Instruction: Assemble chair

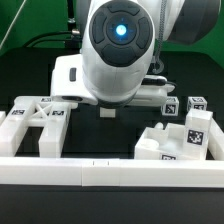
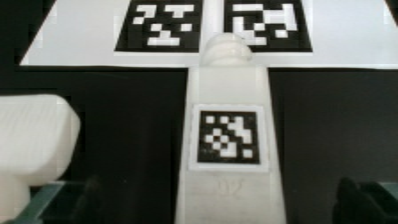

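Arm (image 1: 120,45): one, white, pitched steeply down over the middle of the bench (image 1: 100,140), its wrist housing filling the centre of the exterior view and hiding the fingers there. Hand (image 2: 208,198): pointing down at a slant in the wrist view, fingertips (image 2: 50,200) spread wide, one on either side of the tagged bar (image 2: 226,130) and clear of it; nothing gripped. Tagged bar: long glossy white chair piece, flat on the dark bench directly below the hand, one black-and-white tag on its upper face, its knobbed far end reaching the edge of the marker board (image 2: 71,40). Rounded white piece (image 2: 32,135): beside the bar, apart from it, partly cut off by the picture's edge. Marker board: flat, two tags showing. Along the bench's near edge in the exterior view: long plain white rail (image 1: 110,172), running side to side. Behind it, toward the near corner on the exterior view's left: X-braced frame (image 1: 35,125), lying flat, tags up. Toward the near corner on the exterior view's right: notched block (image 1: 185,138), tagged. Just beyond the block: two small cubes (image 1: 170,103), near each other, tags showing. Farthest: larger white piece (image 1: 68,75), mostly hidden behind the arm.
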`<control>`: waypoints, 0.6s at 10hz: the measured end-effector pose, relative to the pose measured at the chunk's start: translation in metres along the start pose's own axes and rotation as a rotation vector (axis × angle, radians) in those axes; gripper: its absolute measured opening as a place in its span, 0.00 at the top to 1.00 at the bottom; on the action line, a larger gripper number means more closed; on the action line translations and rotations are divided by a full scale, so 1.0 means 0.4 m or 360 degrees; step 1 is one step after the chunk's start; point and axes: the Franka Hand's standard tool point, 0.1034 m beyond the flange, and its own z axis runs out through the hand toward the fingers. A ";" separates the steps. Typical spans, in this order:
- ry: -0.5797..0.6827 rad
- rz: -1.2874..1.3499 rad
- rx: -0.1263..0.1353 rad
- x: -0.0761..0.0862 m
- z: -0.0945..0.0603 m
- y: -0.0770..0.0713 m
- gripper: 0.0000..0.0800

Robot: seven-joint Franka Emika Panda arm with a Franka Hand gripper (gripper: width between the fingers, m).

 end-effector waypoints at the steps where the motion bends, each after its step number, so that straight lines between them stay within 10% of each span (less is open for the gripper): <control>1: -0.0130 0.0002 0.0001 -0.018 0.007 -0.007 0.19; 3: -0.0181 0.0003 -0.0008 0.004 0.004 -0.014 0.19; 6: -0.0168 0.0001 -0.0011 0.010 0.012 -0.014 0.65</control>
